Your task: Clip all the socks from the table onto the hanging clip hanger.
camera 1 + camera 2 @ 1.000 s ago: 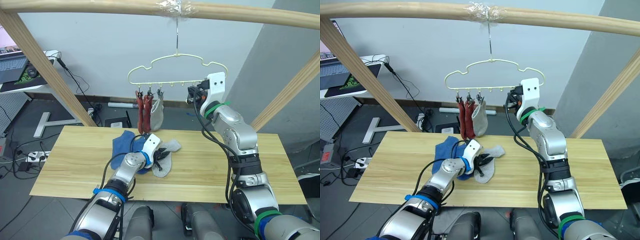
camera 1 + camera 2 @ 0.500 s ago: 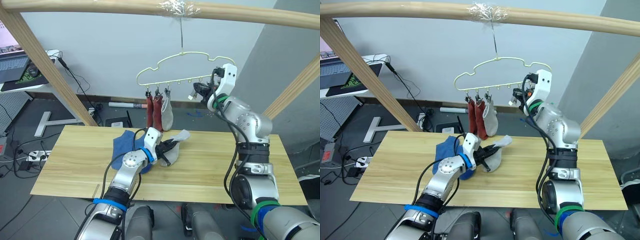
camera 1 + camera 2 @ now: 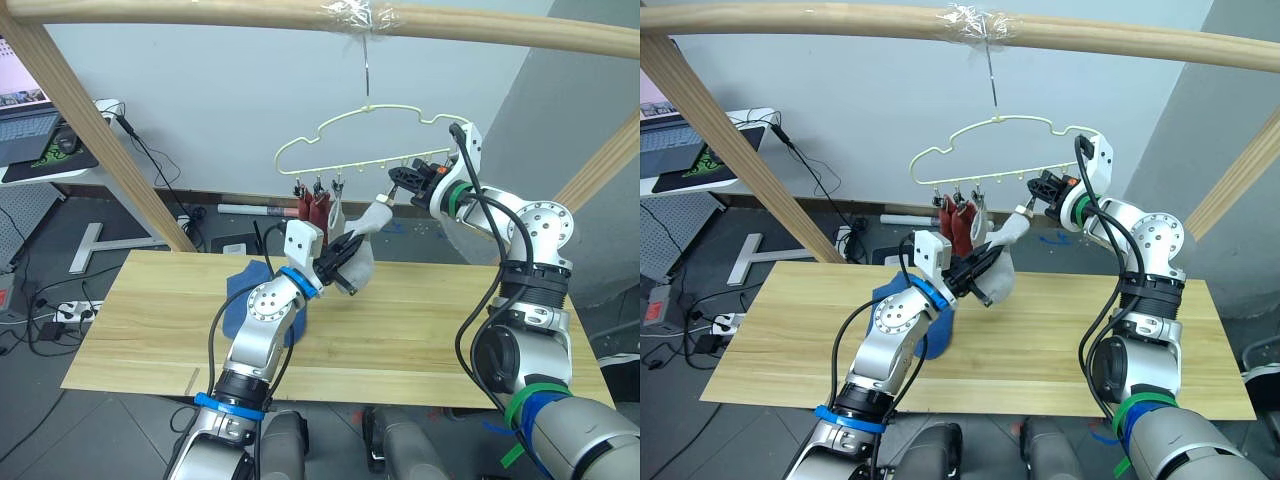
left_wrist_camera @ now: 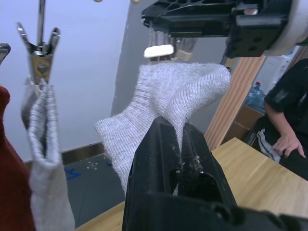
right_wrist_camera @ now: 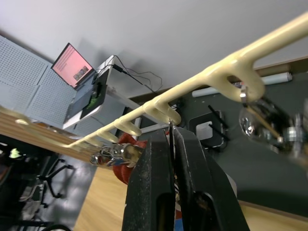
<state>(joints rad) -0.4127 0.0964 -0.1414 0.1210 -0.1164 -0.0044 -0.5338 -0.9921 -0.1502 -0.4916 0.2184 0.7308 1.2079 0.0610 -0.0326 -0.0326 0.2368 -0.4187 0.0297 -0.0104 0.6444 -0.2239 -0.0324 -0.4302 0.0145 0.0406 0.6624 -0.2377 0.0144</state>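
Three socks (image 3: pixel 318 205) hang clipped; left pincer (image 3: pixel 345 262) lifts a grey sock (image 3: pixel 366 235), right pincer (image 3: pixel 400 182) squeezes a clip (image 5: pixel 170 132); blue socks (image 3: pixel 246 287) wait on the desk (image 3: pixel 420 320).

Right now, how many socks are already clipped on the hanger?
3: two rust red socks and one light grey sock, side by side on the clip hanger, at its left end. Another grey sock is held up by the left gripper.

We see our left arm raised from the elbow, forearm angled upward and to the right, its end effector (image 3: pixel 345 262) lifted with the two black fingers (image 4: pixel 159 159) pinched close together. Our right arm is bent at the elbow, forearm reaching up and leftward, its end effector (image 3: pixel 1044 190) held high; its fingers (image 5: pixel 156 192) appear nearly closed, though we cannot be sure they meet.
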